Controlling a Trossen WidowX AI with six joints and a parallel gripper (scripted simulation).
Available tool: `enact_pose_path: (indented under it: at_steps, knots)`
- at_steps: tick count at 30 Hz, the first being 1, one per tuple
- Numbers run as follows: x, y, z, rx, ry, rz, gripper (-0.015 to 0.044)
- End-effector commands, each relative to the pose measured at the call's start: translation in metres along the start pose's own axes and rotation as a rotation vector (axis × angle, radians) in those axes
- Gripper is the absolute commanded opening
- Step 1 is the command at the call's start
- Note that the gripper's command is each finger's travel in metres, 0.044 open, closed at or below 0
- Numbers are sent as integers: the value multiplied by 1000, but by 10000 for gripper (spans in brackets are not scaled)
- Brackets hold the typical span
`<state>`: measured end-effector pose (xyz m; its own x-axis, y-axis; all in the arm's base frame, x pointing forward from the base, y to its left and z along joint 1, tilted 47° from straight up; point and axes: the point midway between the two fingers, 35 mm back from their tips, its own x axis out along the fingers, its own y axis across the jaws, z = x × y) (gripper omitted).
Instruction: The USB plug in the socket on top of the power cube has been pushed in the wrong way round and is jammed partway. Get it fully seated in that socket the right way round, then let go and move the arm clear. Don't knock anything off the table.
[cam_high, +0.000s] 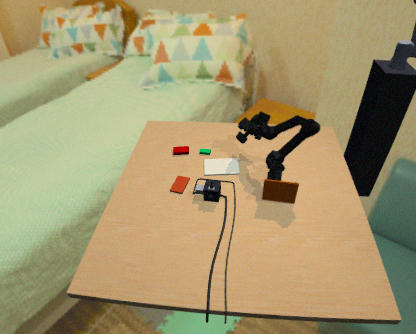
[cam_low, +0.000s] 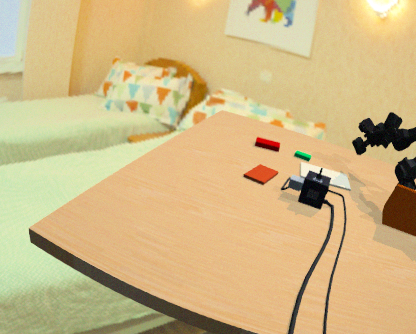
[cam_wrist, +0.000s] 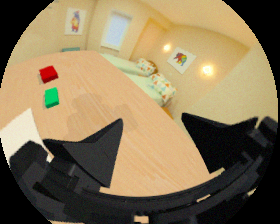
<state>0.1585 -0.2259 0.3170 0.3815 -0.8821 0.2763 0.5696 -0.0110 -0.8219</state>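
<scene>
Above the table's (cam_high: 150, 260) far side, open empty jaws (cam_high: 243, 134).

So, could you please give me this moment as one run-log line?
phase: start | gripper: open, empty, raised | USB plug: in power cube top socket, untouched

A pale wood-grain desk (cam_high: 150, 260) carries a black power cube (cam_high: 212, 190) with a grey USB plug (cam_high: 200, 188) at its side and two black cables (cam_high: 220, 260) running off the near edge. Toward the far edge lie a red block (cam_high: 181, 150), a small green block (cam_high: 205, 151), a white card (cam_high: 221, 166) and an orange-red tile (cam_high: 180, 184). The arm (cam_high: 287, 140) and its hand (cam_high: 243, 134) are black, on a brown base (cam_high: 280, 191) by the right edge. Behind, mint-green beds (cam_high: 60, 150) hold pillows (cam_high: 200, 60) patterned with orange, teal and green triangles.
</scene>
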Motion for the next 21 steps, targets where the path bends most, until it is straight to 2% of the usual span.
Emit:
enact_pose_path:
  at_steps: [1,6,10,16,21]
  knots:
    - [1,3,1,-1,0,13,426]
    - [17,76,38,-46,-9,334,440]
    - [9,141,69,-135,-12,595,440]
    - [-32,219,109,-273,-68,886,440]
    - [-81,276,130,-490,-70,1112,440]
